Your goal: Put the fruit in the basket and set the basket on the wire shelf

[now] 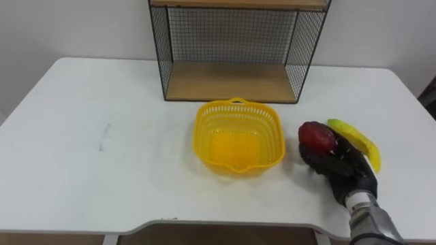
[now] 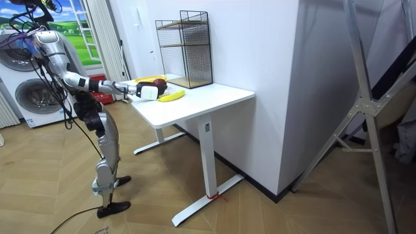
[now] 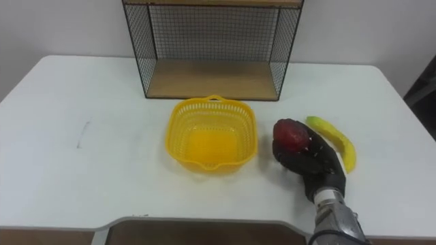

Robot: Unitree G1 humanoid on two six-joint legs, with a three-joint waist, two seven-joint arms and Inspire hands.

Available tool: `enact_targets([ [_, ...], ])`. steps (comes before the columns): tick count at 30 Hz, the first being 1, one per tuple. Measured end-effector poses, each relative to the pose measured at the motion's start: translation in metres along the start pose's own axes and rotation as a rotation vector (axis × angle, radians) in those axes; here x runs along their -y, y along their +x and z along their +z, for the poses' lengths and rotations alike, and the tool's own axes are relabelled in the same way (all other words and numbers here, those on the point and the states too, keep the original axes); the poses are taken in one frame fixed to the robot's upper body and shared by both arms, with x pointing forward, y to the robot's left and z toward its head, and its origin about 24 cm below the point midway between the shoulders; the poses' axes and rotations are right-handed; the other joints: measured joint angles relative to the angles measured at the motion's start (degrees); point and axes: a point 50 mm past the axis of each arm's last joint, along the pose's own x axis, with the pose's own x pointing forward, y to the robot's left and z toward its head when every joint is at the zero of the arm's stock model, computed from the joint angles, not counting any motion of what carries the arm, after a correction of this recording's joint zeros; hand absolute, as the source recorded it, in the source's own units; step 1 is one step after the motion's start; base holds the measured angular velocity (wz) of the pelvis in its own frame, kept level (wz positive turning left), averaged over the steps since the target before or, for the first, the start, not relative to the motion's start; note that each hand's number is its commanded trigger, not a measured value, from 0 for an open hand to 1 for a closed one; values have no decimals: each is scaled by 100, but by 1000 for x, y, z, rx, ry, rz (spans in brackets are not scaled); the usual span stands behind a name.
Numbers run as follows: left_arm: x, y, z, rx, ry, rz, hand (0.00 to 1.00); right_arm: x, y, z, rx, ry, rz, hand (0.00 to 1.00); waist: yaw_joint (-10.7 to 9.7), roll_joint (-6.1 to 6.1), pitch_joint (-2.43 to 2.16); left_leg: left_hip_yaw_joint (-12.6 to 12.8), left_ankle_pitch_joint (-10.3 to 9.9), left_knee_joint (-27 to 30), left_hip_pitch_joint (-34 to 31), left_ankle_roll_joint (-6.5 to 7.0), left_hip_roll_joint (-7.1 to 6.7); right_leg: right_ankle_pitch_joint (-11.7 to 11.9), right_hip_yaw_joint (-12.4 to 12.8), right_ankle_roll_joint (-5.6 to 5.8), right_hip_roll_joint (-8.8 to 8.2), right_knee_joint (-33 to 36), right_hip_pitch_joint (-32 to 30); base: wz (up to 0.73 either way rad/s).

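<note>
Left eye view: my right hand (image 1: 340, 167) clasped the red fruit (image 1: 317, 135) at the yellow basket's (image 1: 204, 136) three o'clock, banana (image 1: 357, 140) just beside it, wire shelf (image 1: 228, 82) at twelve.

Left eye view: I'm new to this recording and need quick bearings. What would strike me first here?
The bright yellow perforated plastic basket stands out, empty, in the middle of the white table. Just right of it, the robot's black right hand is curled round a dark red round fruit, with a yellow banana lying beside the hand. Behind the basket stands a black wire shelf with wooden boards.
</note>
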Motion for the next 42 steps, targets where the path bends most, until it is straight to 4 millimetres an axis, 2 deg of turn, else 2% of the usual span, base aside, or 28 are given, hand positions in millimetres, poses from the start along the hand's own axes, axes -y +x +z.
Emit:
enact_targets([
  [4, 1, 0, 0, 0, 3, -1, 0, -1, 0, 2, 6, 1, -5, 100, 11, 13, 9, 9, 1, -4, 2, 1, -1, 4, 1, 2, -1, 0, -4, 0],
  [10, 5, 0, 1, 4, -1, -14, 0, -9, 0, 16, 65, 35, -1, 100, 5, 59, 70, 24, 4, -27, -21, 6, 2, 4, 10, 2, -5, 5, -64, 0],
  [13, 6, 0, 2, 5, -3, -16, 0, -19, -1, 30, 124, 35, 35, 100, 7, 69, 63, 31, 13, -30, -103, 11, -1, 4, 24, 2, -7, 9, -137, 0],
  [18, 4, 0, 5, 18, 3, -8, 0, -38, -5, 55, 245, -76, 116, 100, 15, 30, 41, 32, 13, 14, -147, 11, -2, 3, 11, 2, -6, 1, -135, 3],
  [23, 5, 0, 6, 20, 9, -9, 0, -51, -5, 58, 265, -129, 170, 100, 47, -65, 36, 32, 13, 6, -147, 11, -4, 4, 25, 2, -6, 2, -137, 0],
  [28, 6, 1, 7, 18, 34, -21, 0, -72, -11, 64, 294, -163, 255, 100, 36, -18, 44, 27, 13, -35, -142, 11, -3, 4, 23, 2, -3, 2, -137, 0],
  [34, 6, 1, 8, 18, 47, -25, 0, -88, -21, 81, 398, -313, 338, 100, 117, 4, 47, 29, 13, -39, -91, 11, 1, 4, 23, 2, -3, 4, -134, 0],
  [39, 3, 2, 14, 31, 41, -18, 0, -97, -23, 75, 397, -478, 403, 100, 188, -42, 69, 35, 13, -37, -102, 11, 5, 4, 13, 2, -4, 5, -155, 0],
  [42, -1, 3, 19, 44, 45, -8, 0, -102, -24, 70, 387, -578, 454, 100, 278, -114, 76, 46, 14, -34, -149, 11, 9, 6, 12, 0, -4, 7, -213, 0],
])
